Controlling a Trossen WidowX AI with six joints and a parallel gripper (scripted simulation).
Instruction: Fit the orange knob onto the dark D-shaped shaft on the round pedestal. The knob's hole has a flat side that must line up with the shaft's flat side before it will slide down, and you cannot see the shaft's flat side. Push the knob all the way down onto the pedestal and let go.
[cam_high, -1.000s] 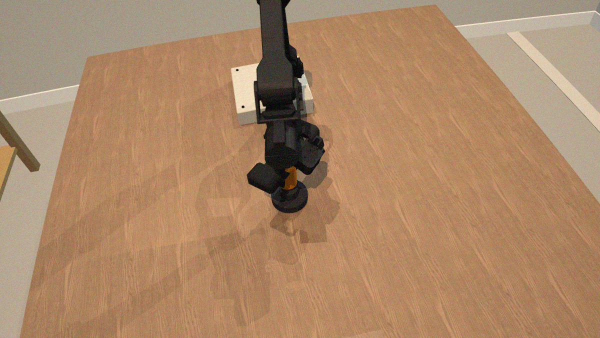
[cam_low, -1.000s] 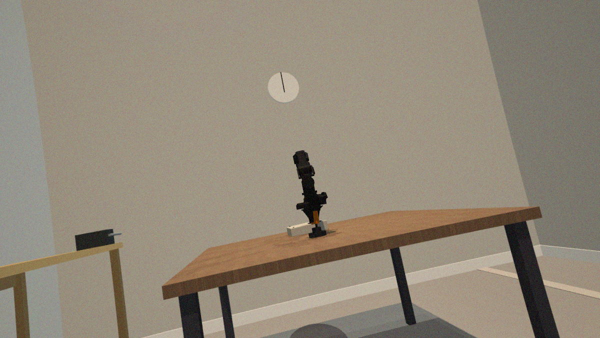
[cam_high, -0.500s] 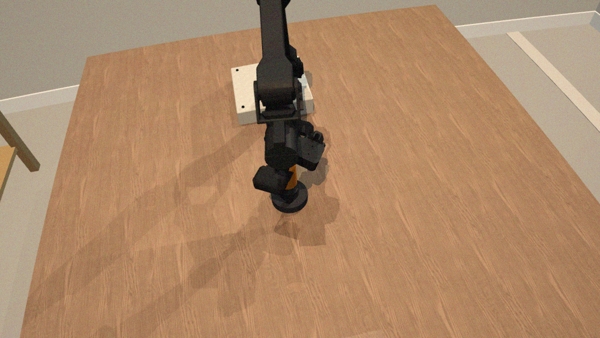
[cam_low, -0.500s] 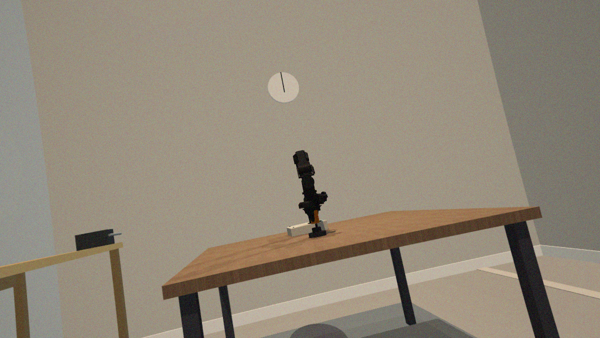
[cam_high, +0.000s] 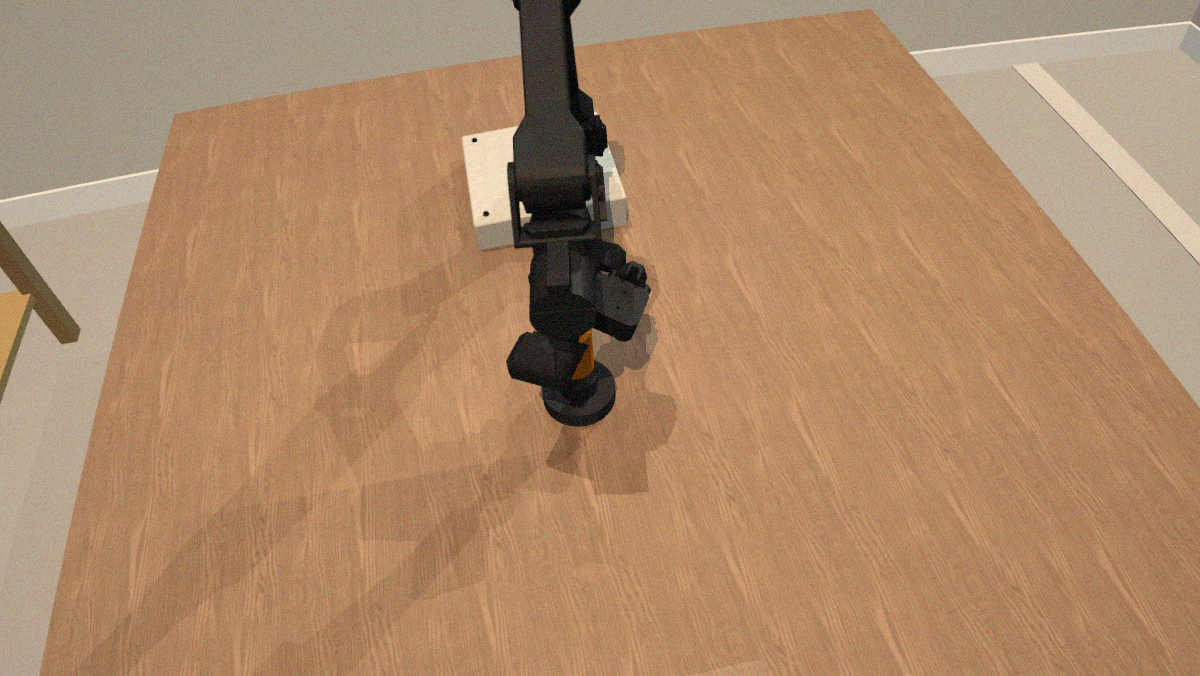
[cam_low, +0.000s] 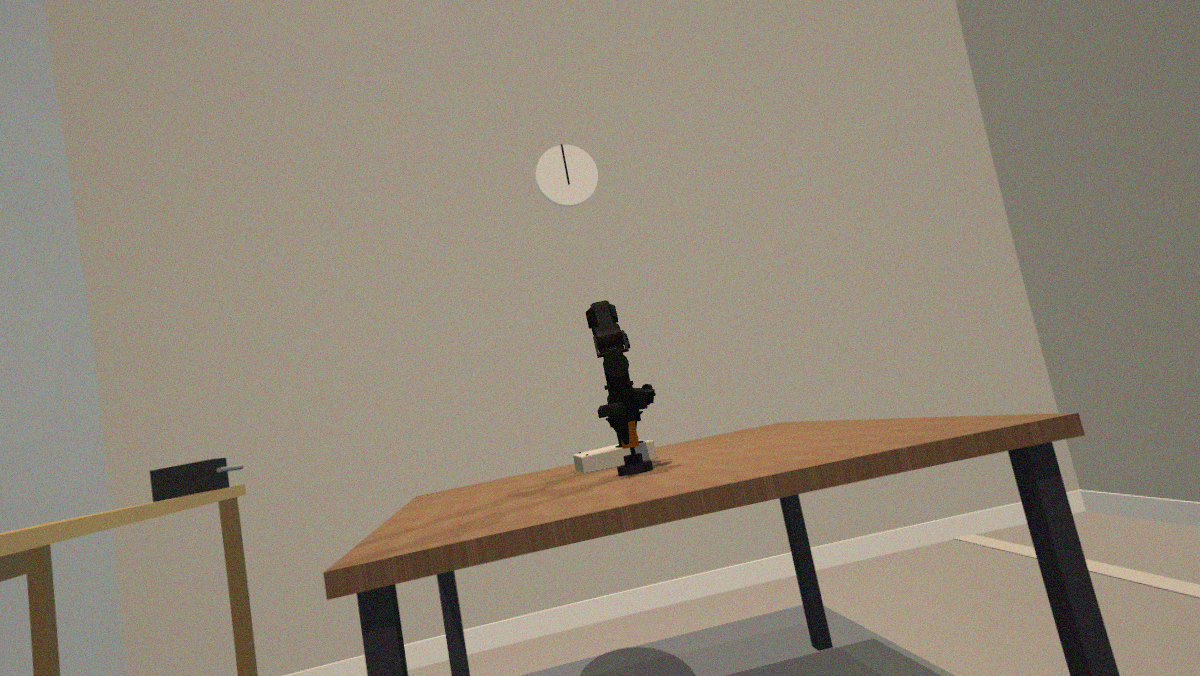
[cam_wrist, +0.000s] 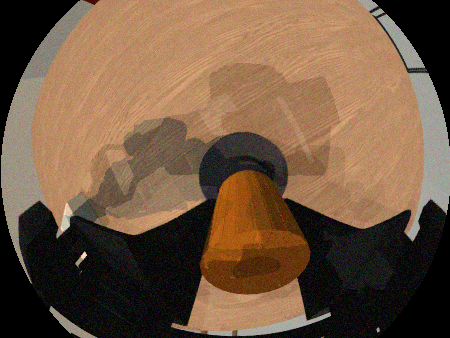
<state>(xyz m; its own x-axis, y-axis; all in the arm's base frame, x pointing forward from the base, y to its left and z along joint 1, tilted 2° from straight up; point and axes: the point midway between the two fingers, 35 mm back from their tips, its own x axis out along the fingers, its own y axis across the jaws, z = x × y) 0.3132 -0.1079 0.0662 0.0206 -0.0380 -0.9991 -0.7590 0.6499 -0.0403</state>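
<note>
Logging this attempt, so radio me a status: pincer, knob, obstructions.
Pincer shut on orange knob. Knob above round pedestal, not seated. No obstruction visible between them; shaft's flat side unseen.

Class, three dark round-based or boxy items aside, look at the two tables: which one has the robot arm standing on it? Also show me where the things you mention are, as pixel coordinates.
The brown wood-grain table with dark legs (cam_high: 755, 377) (cam_low: 713, 470); the pale yellow wooden table (cam_high: 12, 327) (cam_low: 125, 513) carries a black box instead.

orange knob (cam_low: 633, 434) above round pedestal (cam_low: 634, 467), clock (cam_low: 566, 174) on wall (cam_low: 377, 251)
</note>
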